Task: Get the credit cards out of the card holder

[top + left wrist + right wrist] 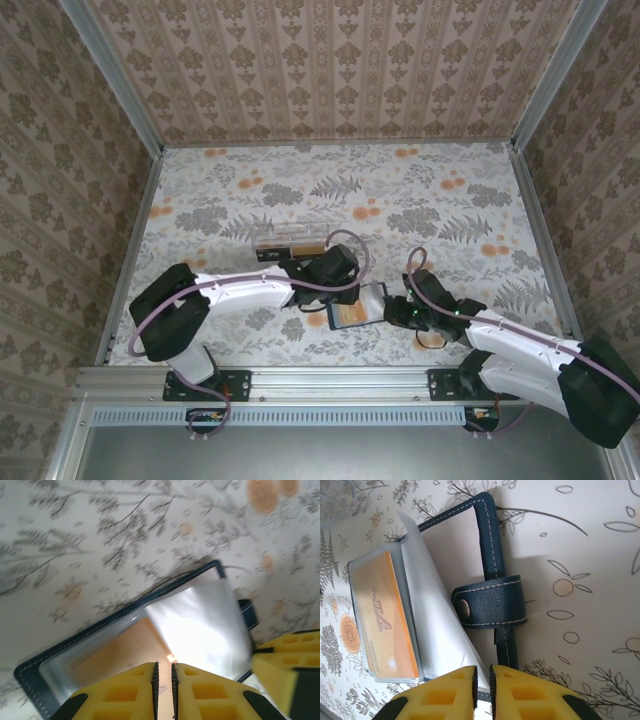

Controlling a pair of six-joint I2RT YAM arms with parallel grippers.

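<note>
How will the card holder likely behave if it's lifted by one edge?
Probably floppy: the card holder is a thin stitched fold lying open. Its clear sleeve looks glossy, so likely slippery. The strap would probably dangle.

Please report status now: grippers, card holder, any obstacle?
Left fingers empty above open card holder, right fingers at its clear sleeve. Orange card inside sleeve. Clear box apart, no obstacle.

Table top under a pale cloth printed with grey ferns and orange blossoms (pixel 300 190), matte. Walls papered in beige-brown damask stripes (pixel 330 70) close it in at left, back and right. Silver aluminium posts (pixel 115 80) rise at the two back corners. Silver aluminium rail (pixel 330 380) spans the near edge, flat grey panel (pixel 330 450) below it. Light even, shadows soft.
</note>
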